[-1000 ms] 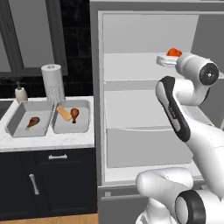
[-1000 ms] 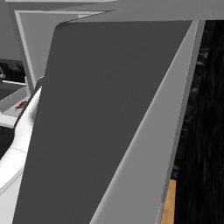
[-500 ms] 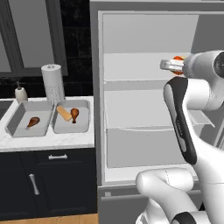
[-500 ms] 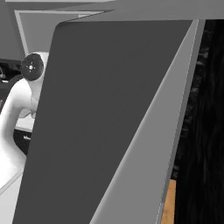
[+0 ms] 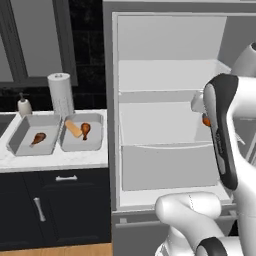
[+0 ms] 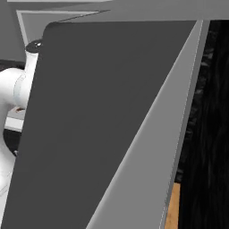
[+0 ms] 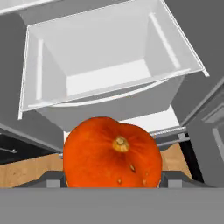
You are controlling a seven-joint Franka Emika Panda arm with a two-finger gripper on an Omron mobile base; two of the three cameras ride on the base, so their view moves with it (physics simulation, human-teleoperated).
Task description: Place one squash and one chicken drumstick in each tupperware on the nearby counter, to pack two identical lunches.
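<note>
A squat, ribbed orange-red squash (image 7: 113,152), glossy and capped with a stubby tan stem, sits clamped between the gripper (image 7: 109,181) fingers in the hand view, above an open white fridge drawer (image 7: 109,74) with smooth plastic walls. In the left base view the squash shows as an orange sliver (image 5: 206,121) beside the white arm, in front of the open fridge (image 5: 165,110) and its pale shelves. Well to the left, on the white marbled counter (image 5: 55,161), two shallow grey tupperware tubs stand side by side: the left tub (image 5: 20,134) holds one reddish-brown chicken drumstick (image 5: 38,138), the right tub (image 5: 97,135) a tan elongated squash (image 5: 73,129) touching a second drumstick (image 5: 85,129). A paper towel roll (image 5: 60,93) stands behind them.
</note>
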